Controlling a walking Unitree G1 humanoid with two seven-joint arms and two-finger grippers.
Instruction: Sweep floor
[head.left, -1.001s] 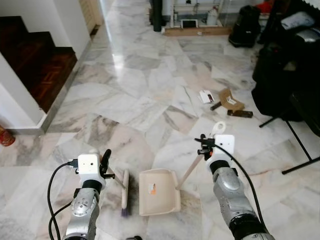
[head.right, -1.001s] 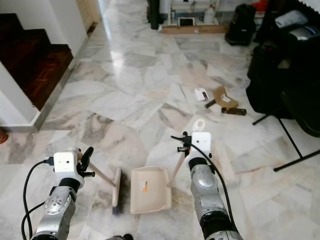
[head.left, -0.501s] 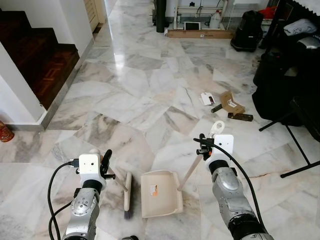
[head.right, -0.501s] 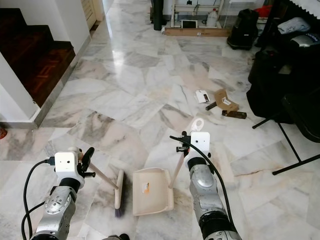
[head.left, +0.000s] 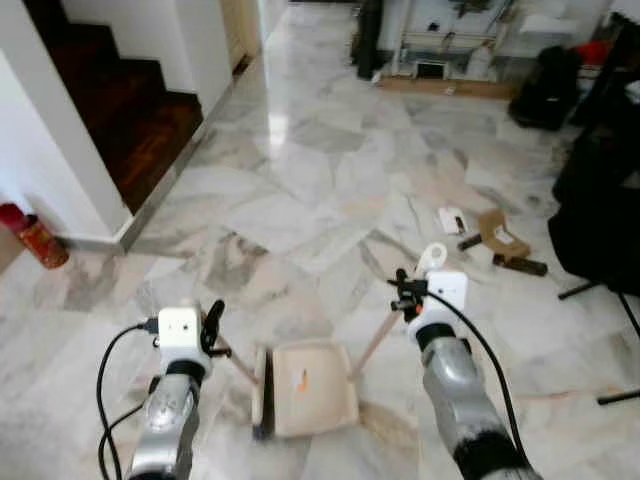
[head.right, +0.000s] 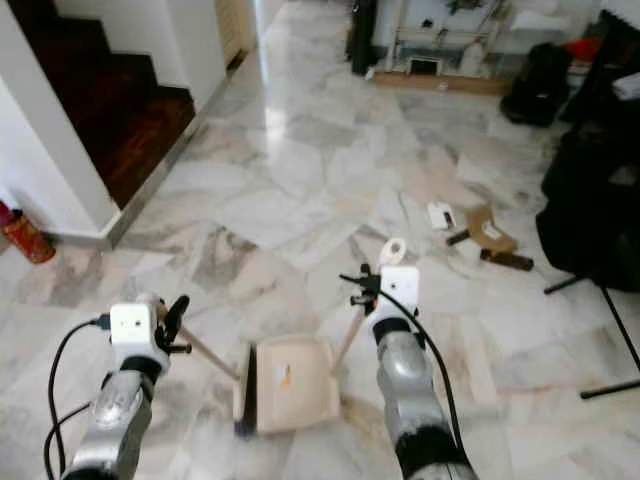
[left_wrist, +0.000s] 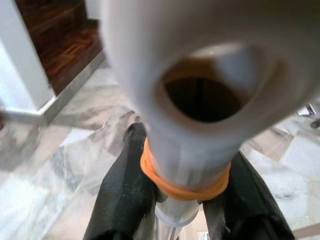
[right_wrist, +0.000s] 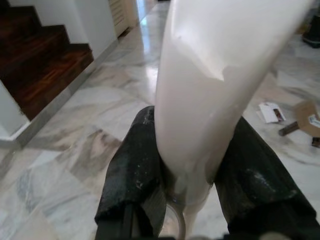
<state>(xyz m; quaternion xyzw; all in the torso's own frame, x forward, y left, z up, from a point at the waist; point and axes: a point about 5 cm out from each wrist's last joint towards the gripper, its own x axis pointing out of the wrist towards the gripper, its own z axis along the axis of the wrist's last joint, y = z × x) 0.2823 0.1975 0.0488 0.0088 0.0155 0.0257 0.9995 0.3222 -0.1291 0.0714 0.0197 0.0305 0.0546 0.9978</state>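
A cream dustpan (head.left: 312, 400) lies on the marble floor between my arms, with a small orange label inside it. Its long handle (head.left: 375, 345) slants up to my right gripper (head.left: 405, 295), which is shut on it; the black fingers (right_wrist: 135, 170) clamp the pale handle (right_wrist: 210, 90). My left gripper (head.left: 212, 325) is shut on the hand broom's handle (head.left: 238, 362), ringed by an orange band (left_wrist: 185, 186). The broom head (head.left: 260, 395) rests against the dustpan's left edge. Scraps lie ahead to the right: a white card (head.left: 449, 219), a cardboard piece (head.left: 497, 235) and a dark strip (head.left: 525, 265).
Dark wooden stairs (head.left: 130, 120) and a white wall (head.left: 50, 150) stand at the left, with a red can (head.left: 35, 240) at the wall's foot. Black bags and a stand's legs (head.left: 600, 220) crowd the right. A shelf and a flat box (head.left: 440, 85) stand at the far end.
The camera has swung left and the picture is blurred, bringing the red can into view. The broom head now sits closer against the dustpan's left edge. Both grips are unchanged.
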